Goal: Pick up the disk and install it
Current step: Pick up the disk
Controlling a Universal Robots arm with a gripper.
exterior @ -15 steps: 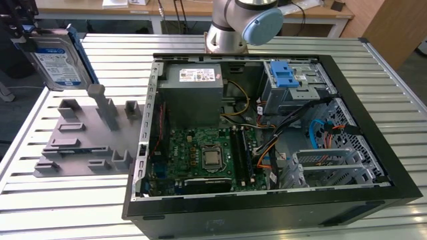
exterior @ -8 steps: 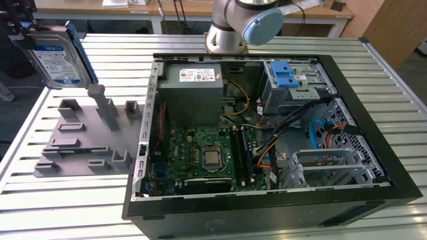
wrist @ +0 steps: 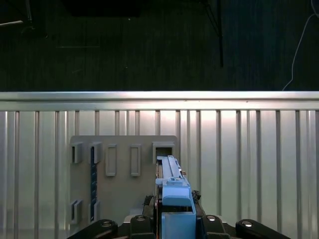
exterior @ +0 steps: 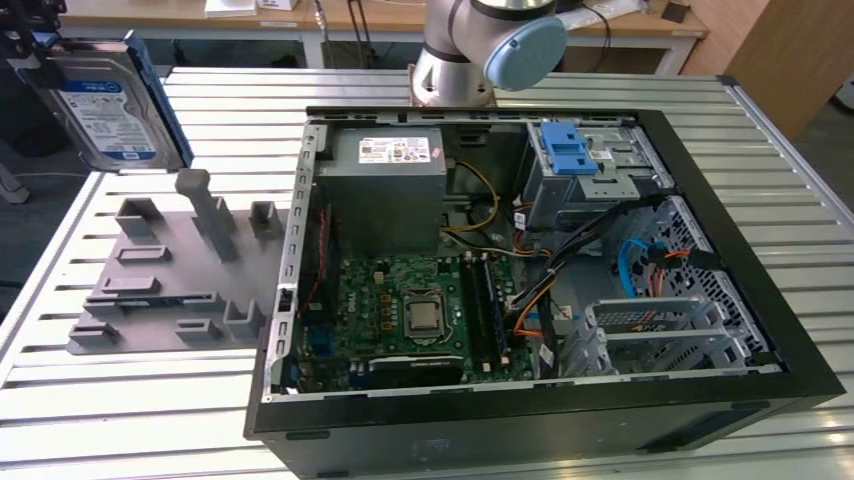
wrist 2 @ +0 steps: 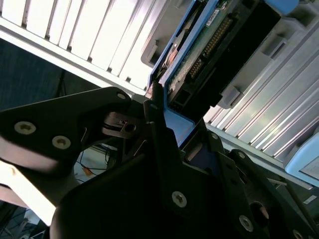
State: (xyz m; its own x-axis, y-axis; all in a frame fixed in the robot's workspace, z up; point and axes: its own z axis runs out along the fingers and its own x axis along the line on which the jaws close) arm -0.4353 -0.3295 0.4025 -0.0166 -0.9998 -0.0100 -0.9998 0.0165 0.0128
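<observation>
The disk (exterior: 107,100), silver-grey with a blue-and-white label and blue side rails, hangs upright in the air at the exterior view's far left, above the slatted table. My gripper (exterior: 38,50) is shut on its upper end. In the first wrist view the disk (wrist: 172,186) shows edge-on between the gripper (wrist: 174,219) fingers, over a grey fixture plate. In the second wrist view the disk's green circuit-board side (wrist 2: 209,45) faces the camera, and a black finger (wrist 2: 155,117) presses on its blue rail.
An open black computer case (exterior: 694,400) lies in the table's middle, with a grey power-supply box (exterior: 387,190), motherboard (exterior: 414,310) and a silver cage with a blue latch (exterior: 581,155). A grey fixture plate (exterior: 160,290) with upright posts lies beside the case. The arm's base (exterior: 461,60) stands behind.
</observation>
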